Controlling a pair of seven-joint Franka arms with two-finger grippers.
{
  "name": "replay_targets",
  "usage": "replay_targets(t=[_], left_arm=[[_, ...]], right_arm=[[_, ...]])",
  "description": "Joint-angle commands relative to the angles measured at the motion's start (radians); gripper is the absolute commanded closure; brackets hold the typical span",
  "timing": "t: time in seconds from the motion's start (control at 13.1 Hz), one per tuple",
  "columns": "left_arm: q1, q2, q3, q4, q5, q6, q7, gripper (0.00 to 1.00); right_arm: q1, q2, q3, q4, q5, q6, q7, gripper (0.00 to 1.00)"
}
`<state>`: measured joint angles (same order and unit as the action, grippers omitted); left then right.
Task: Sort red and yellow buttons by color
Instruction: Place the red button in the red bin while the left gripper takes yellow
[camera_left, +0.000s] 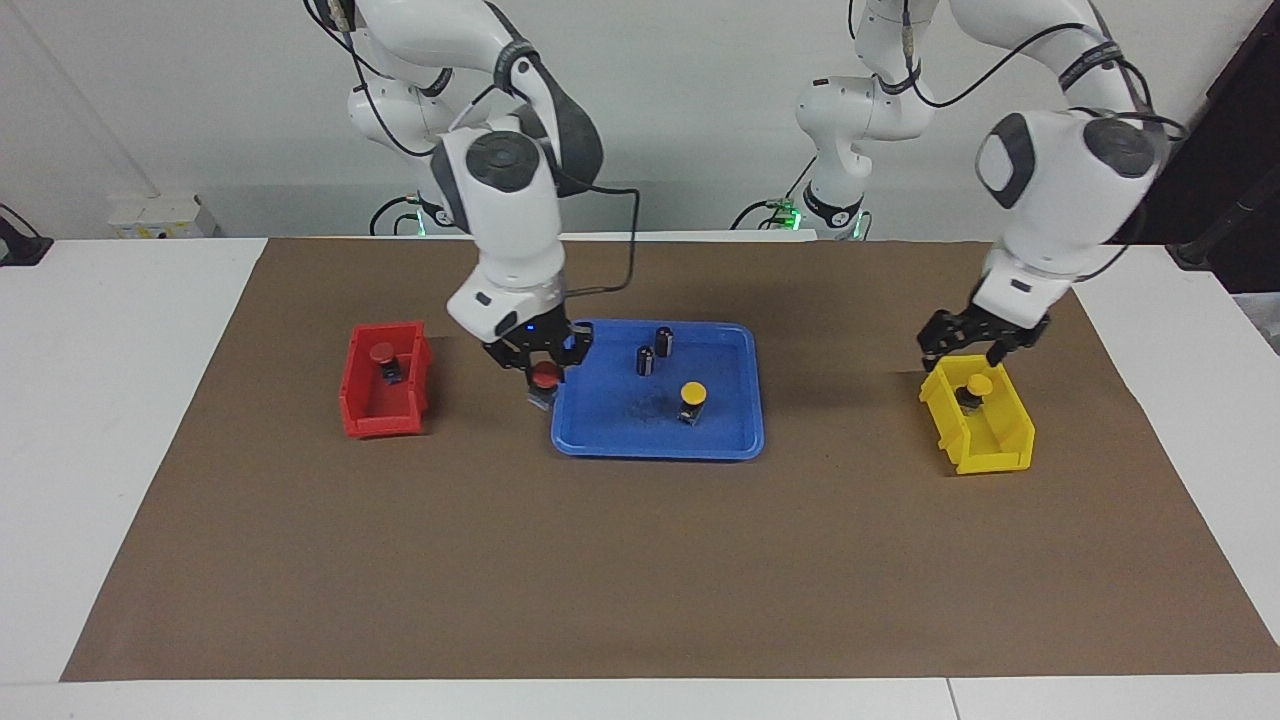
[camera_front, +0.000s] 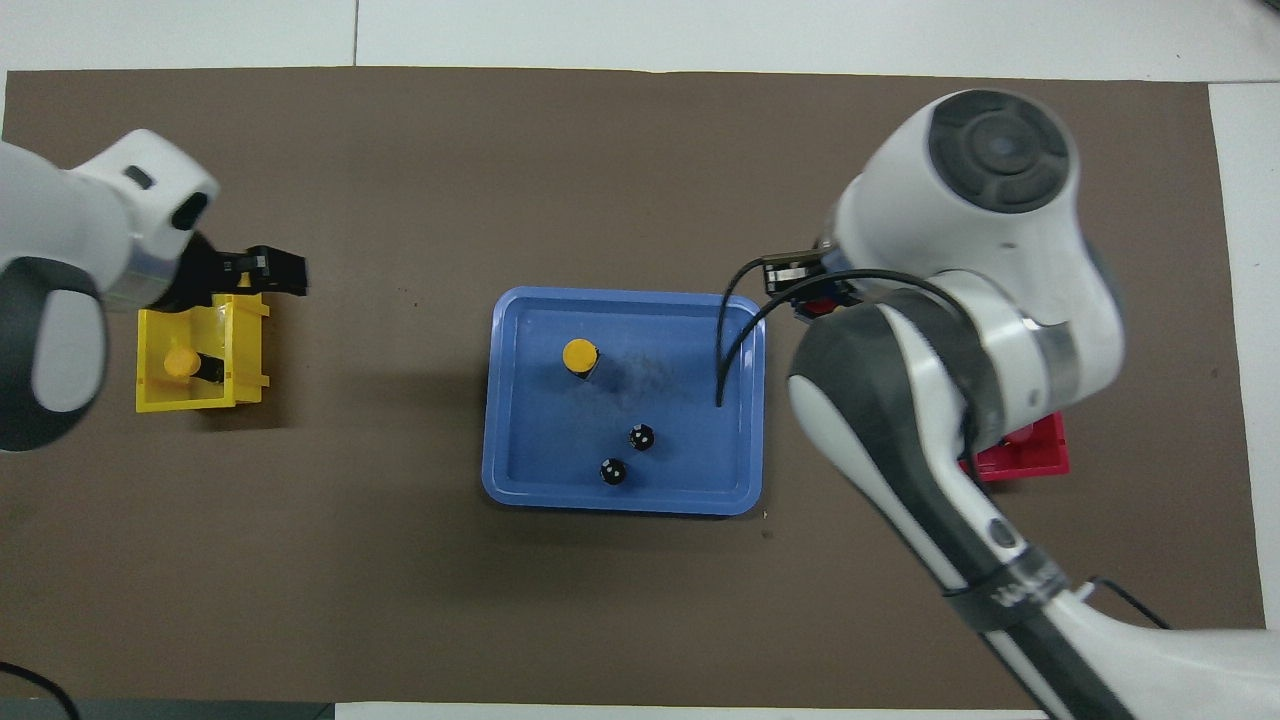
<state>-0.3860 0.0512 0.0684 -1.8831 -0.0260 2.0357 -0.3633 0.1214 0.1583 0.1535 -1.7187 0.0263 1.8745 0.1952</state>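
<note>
Facing view shows a red button (camera_left: 545, 376) clamped between the fingers of the right gripper (camera_left: 540, 368), raised over the rim of the blue tray (camera_left: 740, 440) at the side toward the right arm's end of the desk. A second red button (camera_left: 385, 358) sits in the red bin (camera_left: 372, 418) near that end. One yellow button (camera_left: 692, 398) stands in the tray at mid-desk, farther from the robots than two dark cylinders (camera_left: 652, 350). Another yellow button (camera_left: 976, 390) lies in the yellow bin (camera_left: 985, 455) toward the left arm's end. The left gripper (camera_left: 968, 352) hangs over that bin with its fingers spread and nothing between them.
</note>
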Motion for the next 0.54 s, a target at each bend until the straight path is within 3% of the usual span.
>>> replay_targets(t=[0.0, 0.15, 0.46], left_arm=[[-0.172, 0.139, 0.018, 0.088, 0.003, 0.047, -0.214, 0.00], [-0.258, 0.225, 0.016, 0.119, 0.003, 0.093, -0.278, 0.00], [-0.313, 0.317, 0.013, 0.154, -0.011, 0.159, -0.332, 0.00]], right_arm=[[-0.162, -0.081, 0.012, -0.152, 0.066, 0.020, -0.282, 0.78], [-0.244, -0.109, 0.012, -0.220, 0.066, 0.041, -0.417, 0.78], [-0.331, -0.164, 0.011, -0.372, 0.076, 0.147, -0.557, 0.78]])
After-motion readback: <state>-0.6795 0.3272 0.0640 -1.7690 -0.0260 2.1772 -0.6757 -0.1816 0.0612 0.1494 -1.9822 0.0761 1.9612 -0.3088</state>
